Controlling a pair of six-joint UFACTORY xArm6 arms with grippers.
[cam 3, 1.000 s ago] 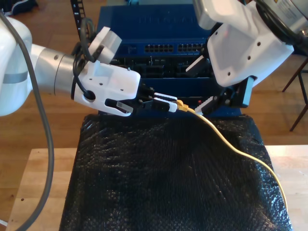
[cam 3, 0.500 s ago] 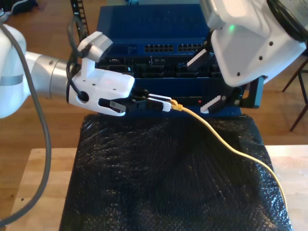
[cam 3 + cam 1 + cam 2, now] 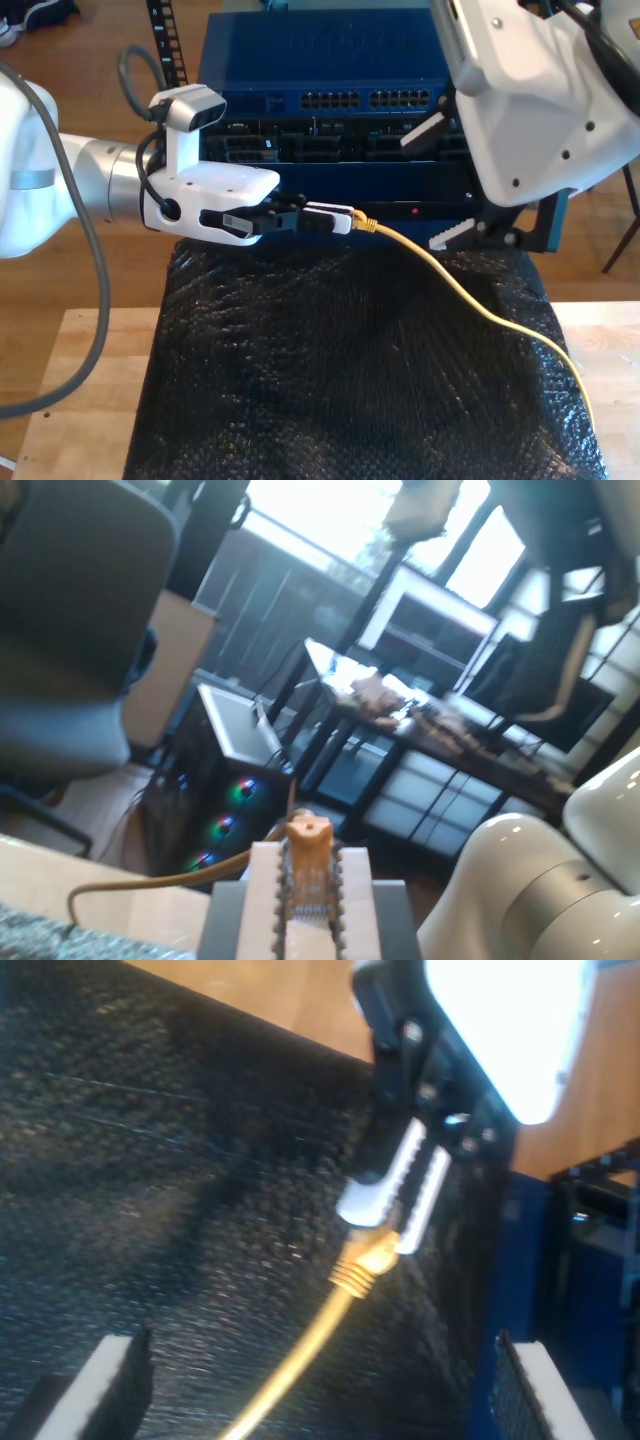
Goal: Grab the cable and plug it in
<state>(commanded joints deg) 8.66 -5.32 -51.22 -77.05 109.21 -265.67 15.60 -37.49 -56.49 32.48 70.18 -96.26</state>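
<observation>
Two grippers, one cable, held above the black mat before the blue rack.

My first gripper [image 3: 335, 218] pinches the plug of the cable [image 3: 470, 300]; my second gripper [image 3: 320, 1380] gapes wide, holding nothing. Thin, yellow and slack, the cable trails across the black mat [image 3: 330, 380]. Likely hazard: a shallow grip lets the plug twist, missing the port.

The exterior view looks down over the black mat [image 3: 340, 380]; both wrist views sit close, seemingly sharing the cable [image 3: 352, 1270].
</observation>
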